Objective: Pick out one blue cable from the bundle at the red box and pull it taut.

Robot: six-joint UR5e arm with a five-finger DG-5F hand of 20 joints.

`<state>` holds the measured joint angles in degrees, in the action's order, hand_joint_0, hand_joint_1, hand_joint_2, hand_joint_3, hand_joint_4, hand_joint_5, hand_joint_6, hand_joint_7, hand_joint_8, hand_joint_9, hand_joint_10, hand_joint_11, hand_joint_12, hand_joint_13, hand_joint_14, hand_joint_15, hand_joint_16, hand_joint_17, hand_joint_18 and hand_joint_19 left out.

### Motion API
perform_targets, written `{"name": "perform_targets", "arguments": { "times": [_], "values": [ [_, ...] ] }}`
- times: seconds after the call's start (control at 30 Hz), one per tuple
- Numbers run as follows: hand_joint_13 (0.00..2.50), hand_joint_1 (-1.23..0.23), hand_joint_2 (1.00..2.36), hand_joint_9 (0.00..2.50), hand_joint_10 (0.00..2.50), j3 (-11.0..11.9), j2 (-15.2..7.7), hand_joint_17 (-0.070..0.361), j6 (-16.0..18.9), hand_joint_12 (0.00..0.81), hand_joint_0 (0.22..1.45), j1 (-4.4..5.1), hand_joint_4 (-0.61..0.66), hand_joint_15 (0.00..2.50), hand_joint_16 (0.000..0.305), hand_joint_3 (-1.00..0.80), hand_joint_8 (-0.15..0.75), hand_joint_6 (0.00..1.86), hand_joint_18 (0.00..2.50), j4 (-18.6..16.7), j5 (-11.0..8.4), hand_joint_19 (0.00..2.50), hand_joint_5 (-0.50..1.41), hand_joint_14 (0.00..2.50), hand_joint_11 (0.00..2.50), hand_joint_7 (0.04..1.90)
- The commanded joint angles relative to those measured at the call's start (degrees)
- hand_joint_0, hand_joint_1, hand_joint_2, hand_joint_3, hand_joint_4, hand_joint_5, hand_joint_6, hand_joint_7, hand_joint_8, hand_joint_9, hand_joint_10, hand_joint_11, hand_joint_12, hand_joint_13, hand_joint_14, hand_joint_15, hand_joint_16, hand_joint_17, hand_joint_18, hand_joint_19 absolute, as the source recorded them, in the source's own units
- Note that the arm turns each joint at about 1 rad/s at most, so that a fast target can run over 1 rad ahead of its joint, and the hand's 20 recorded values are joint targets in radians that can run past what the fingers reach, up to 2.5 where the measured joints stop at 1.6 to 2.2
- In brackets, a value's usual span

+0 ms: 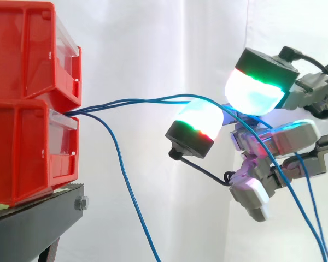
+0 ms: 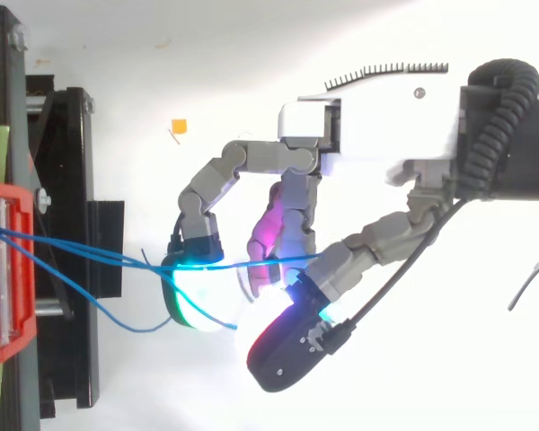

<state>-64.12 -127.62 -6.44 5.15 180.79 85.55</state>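
Several thin blue cables [image 1: 142,101] come out between the two stacked red boxes [image 1: 27,136] at the left and run right to my hand [image 2: 359,135]. They pass between two glowing fingertips [image 1: 199,121], one below and one above, then fall away at the lower right. My fingers are curled round these cables, though a narrow gap shows between the pads. Another blue cable [image 1: 128,191] drops from the box towards the floor, well left of the hand. In the top view the cables [image 2: 81,249] leave the red box [image 2: 0,269] and cross over the lower curled fingers and under the uppermost one.
The red boxes stand on a black stand [image 1: 38,215] at the left, before a white curtain. A small orange scrap [image 2: 178,127] lies on the white floor above the hand in the top view. Open space lies between the boxes and the hand.
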Motion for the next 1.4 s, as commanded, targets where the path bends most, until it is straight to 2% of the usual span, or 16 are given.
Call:
{"name": "perform_targets", "arguments": {
  "times": [0.0, 0.07, 0.23, 0.43, 0.53, 0.63, 0.73, 0.8, 0.9, 1.0, 1.1, 1.23, 1.37],
  "values": [
    [1.06, -0.75, 1.0, 1.64, 0.03, 0.0, 0.0, 0.108, 0.0, 0.306, 0.43, -0.05, -0.26, 0.71, 0.048, -0.5, 0.181, 0.85, 0.83, 0.0, 0.06, 0.8, -0.01, 0.02, 0.87, 0.91],
    [1.06, -0.75, 1.0, 1.66, 0.03, 0.0, 0.0, 0.109, 0.0, 0.307, 0.43, -0.05, -0.25, 0.7, 0.048, -0.5, 0.184, 0.85, 0.83, 0.0, 0.06, 0.79, -0.01, 0.03, 0.9, 0.91],
    [1.11, -0.79, 1.0, 1.73, 0.04, 0.0, 0.1, 0.09, -0.1, 0.282, 0.56, -0.14, -0.24, 0.83, 0.04, -0.5, 0.145, 0.88, 0.79, 0.0, 0.15, 0.85, -0.04, 0.03, 1.3, 1.02],
    [1.11, -0.83, 1.0, 1.71, 0.02, 0.0, 0.3, 0.09, -0.7, 0.295, 0.63, -0.23, -0.14, 0.9, 0.04, -0.5, 0.123, 0.93, 0.8, 0.2, 0.15, 0.86, -0.09, 0.03, 1.78, 0.92],
    [1.08, -0.89, 1.0, 1.67, 0.01, 0.0, 0.6, 0.091, -1.2, 0.297, 0.64, -0.23, -0.16, 0.91, 0.04, -0.5, 0.128, 0.94, 0.78, 0.4, 0.15, 0.85, -0.1, 0.03, 1.84, 0.88],
    [1.07, -0.98, 1.0, 1.7, 0.01, 0.0, 0.8, 0.094, -1.8, 0.301, 0.56, -0.14, -0.16, 0.91, 0.042, -0.5, 0.156, 0.93, 0.78, 1.2, 0.15, 0.84, -0.07, 0.03, 1.83, 0.95],
    [1.1, -1.0, 1.0, 1.77, 0.01, 0.0, 0.8, 0.101, -2.2, 0.305, 0.48, -0.14, -0.18, 0.9, 0.045, -0.5, 0.159, 0.9, 0.81, 1.8, 0.15, 0.83, -0.04, 0.03, 1.82, 0.96],
    [1.14, -0.96, 1.0, 1.85, 0.02, 0.0, 0.8, 0.104, -2.3, 0.31, 0.44, -0.14, -0.23, 0.89, 0.046, -0.5, 0.166, 0.88, 0.85, 2.2, 0.15, 0.83, -0.02, 0.03, 1.73, 1.0],
    [1.2, -0.8, 1.0, 1.93, 0.02, 0.0, 0.8, 0.116, -2.4, 0.318, 0.38, -0.23, -0.33, 0.83, 0.052, -0.5, 0.17, 0.86, 0.94, 2.3, 0.15, 0.82, 0.0, 0.03, 1.55, 1.05],
    [1.21, -0.59, 1.0, 1.96, 0.03, 0.0, 0.8, 0.116, -2.4, 0.31, 0.39, -0.23, -0.39, 0.8, 0.052, -0.5, 0.143, 0.84, 0.95, 2.3, 0.15, 0.81, 0.01, 0.03, 1.44, 1.09],
    [1.16, -0.48, 1.0, 1.9, 0.03, 0.0, 0.8, 0.113, -2.4, 0.302, 0.42, -0.23, -0.39, 0.77, 0.05, -0.5, 0.136, 0.84, 0.9, 2.5, 0.15, 0.81, 0.01, 0.02, 1.3, 1.04],
    [1.14, -0.5, 1.0, 1.84, 0.03, 0.0, 0.8, 0.113, -2.4, 0.311, 0.42, -0.23, -0.36, 0.75, 0.05, -0.5, 0.148, 0.81, 0.86, 2.8, 0.15, 0.83, 0.01, 0.03, 1.16, 0.92],
    [1.12, -0.59, 1.0, 1.82, 0.04, 0.0, 0.8, 0.108, -2.4, 0.302, 0.44, -0.23, -0.35, 0.77, 0.048, -0.5, 0.14, 0.79, 0.83, 2.8, 0.15, 0.84, 0.01, 0.03, 1.18, 0.96]
  ]
}}
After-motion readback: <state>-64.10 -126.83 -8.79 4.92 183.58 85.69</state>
